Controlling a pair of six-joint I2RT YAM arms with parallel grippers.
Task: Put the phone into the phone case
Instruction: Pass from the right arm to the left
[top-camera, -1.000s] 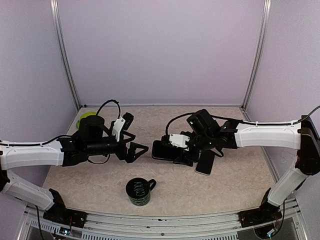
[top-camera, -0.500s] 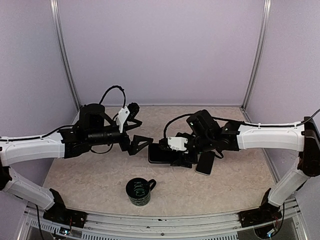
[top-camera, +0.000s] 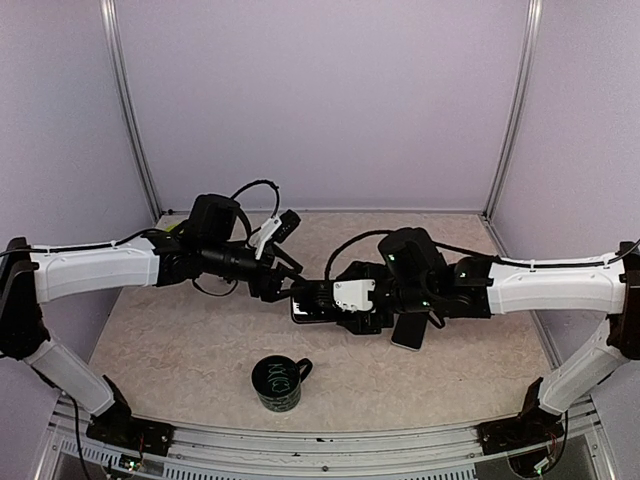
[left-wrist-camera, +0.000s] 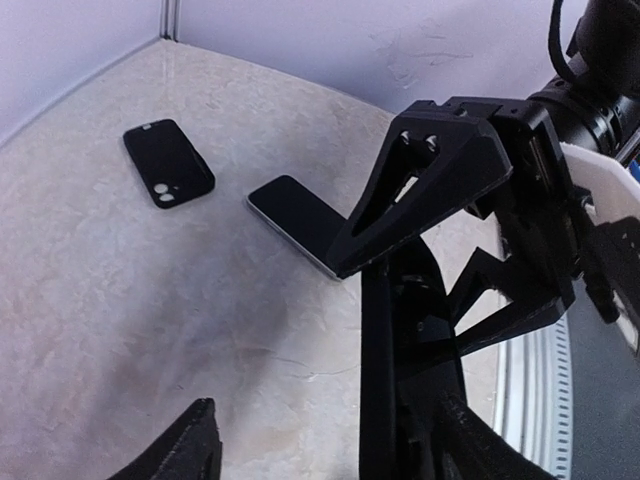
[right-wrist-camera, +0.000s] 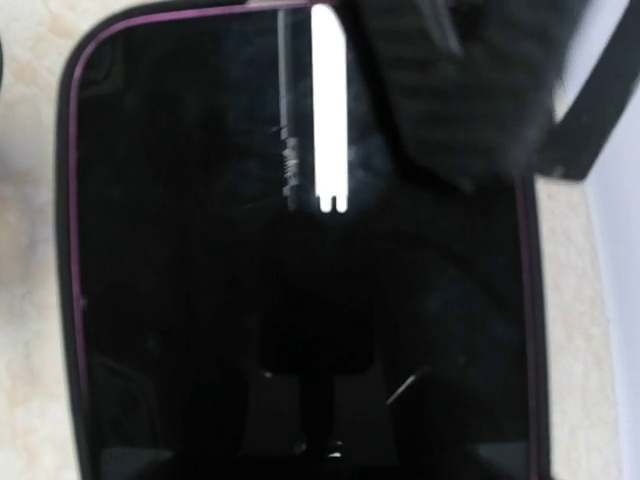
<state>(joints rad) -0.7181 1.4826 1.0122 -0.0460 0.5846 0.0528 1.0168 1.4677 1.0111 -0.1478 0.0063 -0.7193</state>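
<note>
My right gripper (top-camera: 328, 303) is shut on the phone (top-camera: 308, 303), holding it off the table across its width. The right wrist view is filled by the phone's (right-wrist-camera: 300, 300) glossy black screen with a thin purple rim. My left gripper (top-camera: 285, 290) is at the phone's left end. In the left wrist view the phone (left-wrist-camera: 377, 380) shows at a slant beside one of my left fingers (left-wrist-camera: 190, 445). One finger is close to it and the other is well apart, so the jaws are open. A black phone case (left-wrist-camera: 168, 163) with camera holes lies on the table further off.
A second dark phone with a silver edge (left-wrist-camera: 295, 218) (top-camera: 410, 328) lies flat on the table (top-camera: 180, 340) under the right arm. A dark mug (top-camera: 278, 383) stands near the front edge. A green object (top-camera: 172, 232) sits at the back left corner.
The left arm has swung right until its gripper reached the phone's left end, and its jaws have narrowed. The right gripper has carried the phone slightly left.
</note>
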